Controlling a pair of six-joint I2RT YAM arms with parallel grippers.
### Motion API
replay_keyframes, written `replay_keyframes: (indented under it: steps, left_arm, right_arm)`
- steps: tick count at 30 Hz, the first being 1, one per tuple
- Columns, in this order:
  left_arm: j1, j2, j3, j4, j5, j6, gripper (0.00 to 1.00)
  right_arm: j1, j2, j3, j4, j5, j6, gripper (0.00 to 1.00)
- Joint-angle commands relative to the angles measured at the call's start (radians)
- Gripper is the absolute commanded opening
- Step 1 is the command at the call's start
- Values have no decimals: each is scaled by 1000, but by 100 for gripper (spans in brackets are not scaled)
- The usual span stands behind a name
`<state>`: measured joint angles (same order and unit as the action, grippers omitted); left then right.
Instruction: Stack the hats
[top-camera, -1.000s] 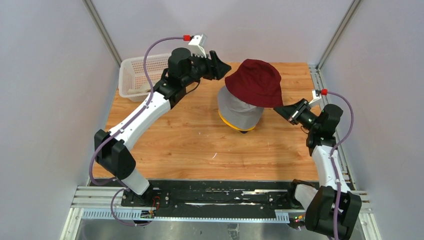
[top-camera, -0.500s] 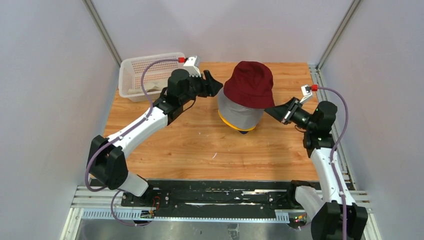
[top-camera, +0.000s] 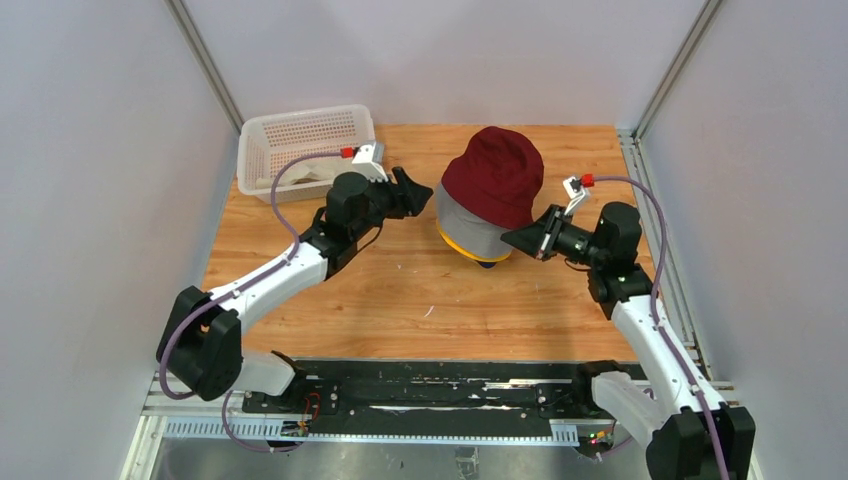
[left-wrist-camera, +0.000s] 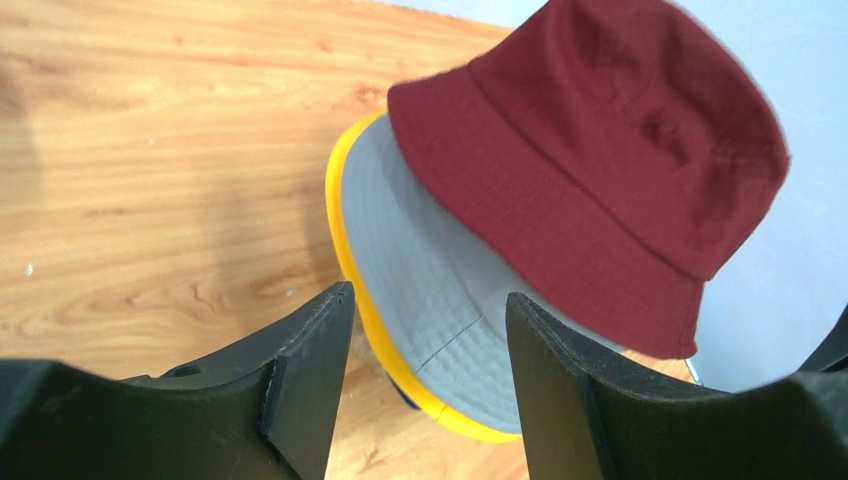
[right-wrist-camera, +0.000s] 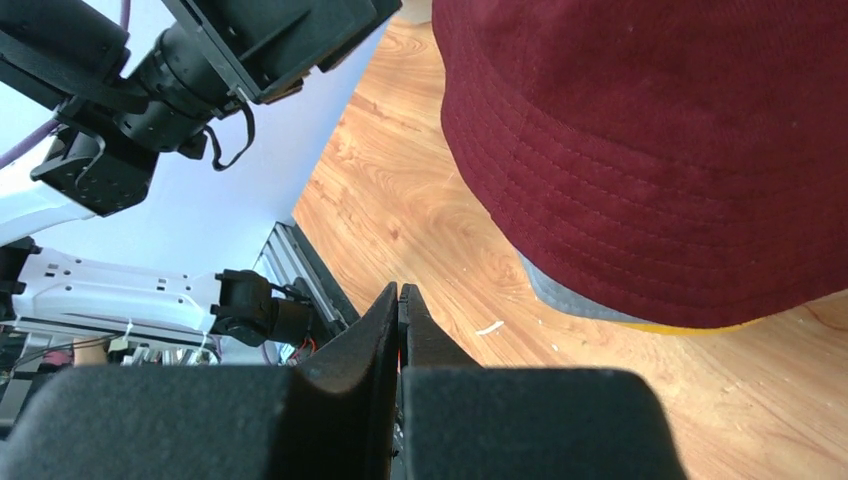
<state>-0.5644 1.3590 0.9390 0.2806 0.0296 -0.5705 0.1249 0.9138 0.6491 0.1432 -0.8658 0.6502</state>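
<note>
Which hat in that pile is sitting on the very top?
The dark red hat; it caps the pile, the grey hat shows beneath it, and lower down only the brim of the yellow hat peeks out.

A: What sits under the dark red hat (top-camera: 495, 175)?
B: Only the lower part of the grey hat (top-camera: 468, 225) shows, and just a brim edge of the yellow hat (top-camera: 455, 245). The dark sliver (top-camera: 486, 264) beneath is too small to name.
A: And the basket (top-camera: 300, 118)?
B: It holds something pale (top-camera: 290, 180), half hidden by its wall. In the right wrist view the dark red hat runs off the top and right edges.
</note>
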Motion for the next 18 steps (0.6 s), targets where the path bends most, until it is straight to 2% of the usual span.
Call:
replay_keyframes:
  steps: [1, 3, 4, 7, 10, 12, 18]
  left_arm:
    - [-3, -18, -97, 183, 0, -93, 62]
    - [-4, -17, -137, 264, 12, -129, 62]
    - [-4, -16, -153, 299, 15, -147, 62]
    - [-4, -9, -183, 383, 37, -186, 62]
    - [-3, 11, -206, 468, 50, -230, 63]
    - [-4, 32, -217, 535, 60, -262, 63]
    - [-5, 141, -163, 608, 134, -334, 63]
  right_arm:
    - [23, -38, -19, -25, 33, -51, 1]
    - [22, -58, 8, -78, 60, -84, 1]
    - [22, -65, 26, -104, 72, -108, 7]
    - [22, -88, 84, -161, 134, -159, 38]
    - [20, -106, 122, -166, 186, -171, 58]
    - [19, -101, 144, -168, 202, -173, 63]
    - [1, -71, 180, -167, 232, -174, 64]
